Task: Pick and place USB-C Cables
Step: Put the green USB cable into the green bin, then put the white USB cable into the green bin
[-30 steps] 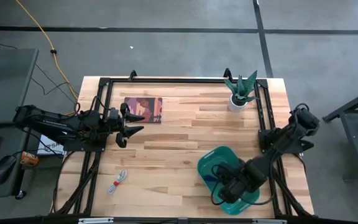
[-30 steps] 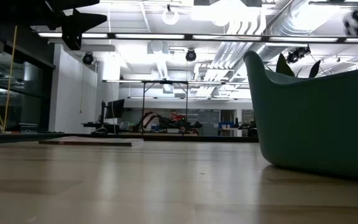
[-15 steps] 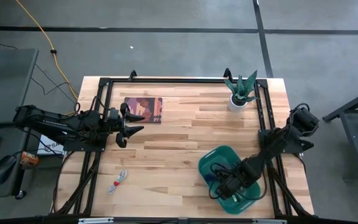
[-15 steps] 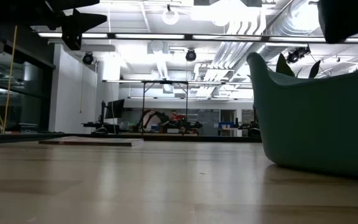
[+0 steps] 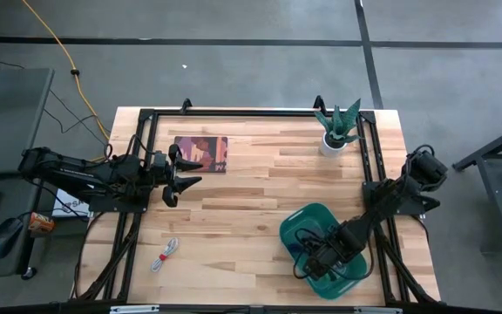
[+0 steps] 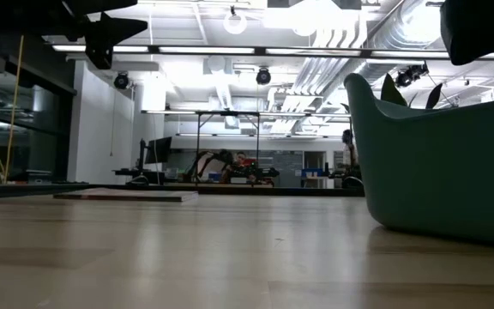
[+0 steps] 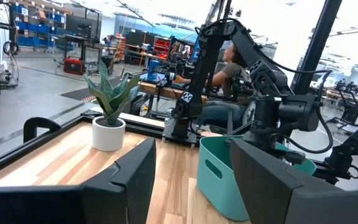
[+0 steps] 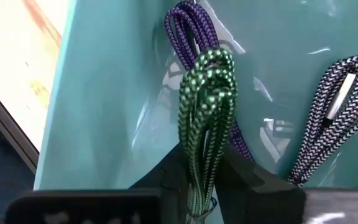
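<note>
My right gripper [image 5: 314, 262] reaches down into the teal tub [image 5: 299, 214] near the table's near right corner and is opening to let go of the green cable bundle [image 8: 207, 106]. The purple bundle [image 8: 188, 31] and the silver-grey braided bundle [image 8: 334, 112] lie on the tub's floor behind it. The white-and-red bundle [image 5: 165, 254] lies flat on the table near its near left side. My left gripper [image 5: 194, 172] hovers open above the table's left side, well away from every cable. My right gripper is opening its two fingers around one end of the green bundle. The rest of the looped bundle sticks out past the fingertips, in front of the tub's wall [image 8: 104, 93]. The arm comes down into the tub from above.
A potted plant [image 5: 336, 131] stands at the far right, and a picture mat [image 5: 201, 153] lies at the far left. Black frame rails run along the table's sides. Bare wood lies between the arms. A seated person [image 7: 232, 56] shows in the room beyond.
The right arm has lowered into the tub and is starting to open on the green bundle. The tub has slid slightly toward the table's right edge.
</note>
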Controlling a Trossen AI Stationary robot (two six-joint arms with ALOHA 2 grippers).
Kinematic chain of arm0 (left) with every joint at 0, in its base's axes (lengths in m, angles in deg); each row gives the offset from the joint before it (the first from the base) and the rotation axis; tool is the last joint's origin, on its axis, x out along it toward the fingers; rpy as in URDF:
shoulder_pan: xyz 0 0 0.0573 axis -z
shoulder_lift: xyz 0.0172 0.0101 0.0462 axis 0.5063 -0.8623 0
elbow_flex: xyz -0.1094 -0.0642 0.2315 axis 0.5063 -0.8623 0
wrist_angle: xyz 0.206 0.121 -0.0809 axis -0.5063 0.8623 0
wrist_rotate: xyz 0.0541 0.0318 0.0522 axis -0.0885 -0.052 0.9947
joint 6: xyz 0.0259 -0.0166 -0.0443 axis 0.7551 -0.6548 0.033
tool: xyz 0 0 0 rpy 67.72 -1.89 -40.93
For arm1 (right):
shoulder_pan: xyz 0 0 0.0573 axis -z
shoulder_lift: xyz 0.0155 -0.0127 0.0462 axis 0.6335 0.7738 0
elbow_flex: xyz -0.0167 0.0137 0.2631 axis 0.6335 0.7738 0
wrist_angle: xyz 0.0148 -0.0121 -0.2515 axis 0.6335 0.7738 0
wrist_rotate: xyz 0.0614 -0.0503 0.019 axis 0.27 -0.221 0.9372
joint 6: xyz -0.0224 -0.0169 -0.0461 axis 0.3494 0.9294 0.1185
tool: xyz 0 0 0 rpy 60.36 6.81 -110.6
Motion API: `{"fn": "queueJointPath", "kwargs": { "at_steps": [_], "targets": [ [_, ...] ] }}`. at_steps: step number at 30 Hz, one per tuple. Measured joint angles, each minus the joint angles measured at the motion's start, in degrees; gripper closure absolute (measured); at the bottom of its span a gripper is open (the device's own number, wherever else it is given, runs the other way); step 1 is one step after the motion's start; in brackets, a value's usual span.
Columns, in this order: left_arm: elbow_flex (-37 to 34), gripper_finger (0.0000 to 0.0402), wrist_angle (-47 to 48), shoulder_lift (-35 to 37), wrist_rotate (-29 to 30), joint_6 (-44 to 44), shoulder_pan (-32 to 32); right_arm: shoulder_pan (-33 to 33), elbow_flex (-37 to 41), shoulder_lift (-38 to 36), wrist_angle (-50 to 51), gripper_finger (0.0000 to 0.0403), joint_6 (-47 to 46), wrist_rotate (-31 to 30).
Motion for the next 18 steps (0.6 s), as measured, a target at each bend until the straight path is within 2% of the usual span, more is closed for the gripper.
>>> {"fn": "queueJointPath", "kwargs": {
  "at_steps": [5,10,14,18],
  "targets": [
    [0.00,0.0213,0.00,0.00,0.00,0.00,0.00,1.61,0.00,-0.02,-0.16,0.0304,-1.88,0.84],
    [0.00,0.0213,0.00,0.00,0.00,0.00,0.00,2.95,0.00,-0.02,-1.03,0.0223,-0.14,1.63],
    [0.00,0.0213,0.00,0.00,0.00,0.00,0.00,4.70,-0.51,-0.06,-2.31,0.0161,5.31,7.87],
    [0.00,0.0213,0.00,0.00,0.00,0.00,0.00,6.16,-3.29,-0.06,-1.14,0.0134,10.24,11.63]
  ]
}}
